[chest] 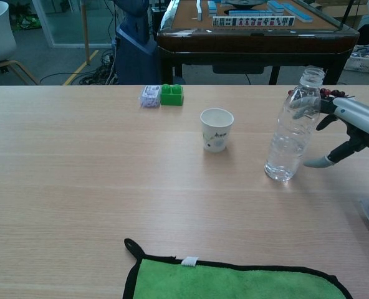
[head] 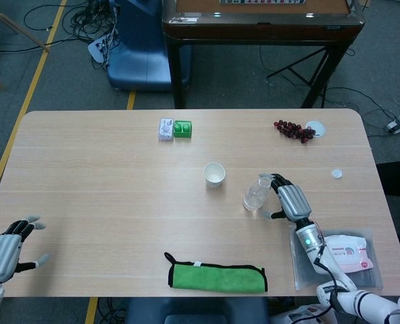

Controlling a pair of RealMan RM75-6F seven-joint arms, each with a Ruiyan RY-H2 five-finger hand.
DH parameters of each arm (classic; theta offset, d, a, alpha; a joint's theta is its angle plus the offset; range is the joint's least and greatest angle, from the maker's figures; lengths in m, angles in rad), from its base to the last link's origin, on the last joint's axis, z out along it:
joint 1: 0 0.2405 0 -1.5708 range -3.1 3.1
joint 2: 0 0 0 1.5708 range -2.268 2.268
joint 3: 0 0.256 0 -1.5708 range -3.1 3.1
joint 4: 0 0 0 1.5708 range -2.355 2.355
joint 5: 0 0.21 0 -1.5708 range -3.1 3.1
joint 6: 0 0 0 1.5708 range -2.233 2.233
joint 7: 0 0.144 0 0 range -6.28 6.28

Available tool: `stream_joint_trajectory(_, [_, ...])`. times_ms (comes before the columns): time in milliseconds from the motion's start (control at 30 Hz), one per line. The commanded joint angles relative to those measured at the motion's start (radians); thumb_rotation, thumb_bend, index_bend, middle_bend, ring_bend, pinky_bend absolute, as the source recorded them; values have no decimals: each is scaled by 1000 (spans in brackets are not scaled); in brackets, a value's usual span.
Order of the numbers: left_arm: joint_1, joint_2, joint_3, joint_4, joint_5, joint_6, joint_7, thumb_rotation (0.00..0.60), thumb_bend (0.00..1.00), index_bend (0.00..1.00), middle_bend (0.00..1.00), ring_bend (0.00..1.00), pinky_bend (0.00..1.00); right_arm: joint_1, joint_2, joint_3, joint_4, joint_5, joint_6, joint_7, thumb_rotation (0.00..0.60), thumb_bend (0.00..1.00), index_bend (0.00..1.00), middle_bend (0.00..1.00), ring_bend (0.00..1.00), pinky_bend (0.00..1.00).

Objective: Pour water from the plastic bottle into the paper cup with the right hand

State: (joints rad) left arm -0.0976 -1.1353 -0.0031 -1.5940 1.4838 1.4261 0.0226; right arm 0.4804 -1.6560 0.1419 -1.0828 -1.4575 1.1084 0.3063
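Observation:
A clear plastic bottle point(head: 257, 194) point(chest: 293, 128) stands uncapped on the table, with water in its lower part. Left of it and a little farther back sits the white paper cup point(head: 214, 174) point(chest: 216, 129), upright and open. My right hand point(head: 291, 198) point(chest: 349, 128) is at the bottle's right side. Its fingers point(chest: 304, 104) reach behind the upper bottle, and its thumb point(chest: 318, 162) points at the lower part with a small gap. My left hand point(head: 4, 248) hovers at the near left table edge, fingers spread, holding nothing.
A green cloth point(head: 217, 277) point(chest: 234, 280) lies at the near edge. A green block point(head: 182, 128) and a small packet point(head: 165, 128) sit at the back, grapes point(head: 294, 129) at the back right. A white cap point(head: 336, 173) and a wipes pack point(head: 348, 253) lie to the right.

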Motion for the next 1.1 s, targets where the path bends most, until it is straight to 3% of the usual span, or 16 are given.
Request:
stream_joint_trajectory(33, [0, -1, 1, -1, 0, -3, 0, 600, 105, 339, 209, 237, 526, 12, -32, -5, 52, -13, 5, 52, 600, 24, 197, 236, 135, 288])
stream_joint_trajectory(467, [1, -4, 6, -2, 3, -7, 9, 600, 105, 338, 209, 237, 526, 47, -100, -34, 180, -36, -25, 213, 600, 23, 225, 269, 159, 288])
stream_joint_trajectory(1100, [2, -6, 10, -6, 11, -7, 10, 600, 105, 339, 208, 237, 526, 61, -205, -59, 402, -80, 56, 418, 600, 24, 407, 440, 336, 390])
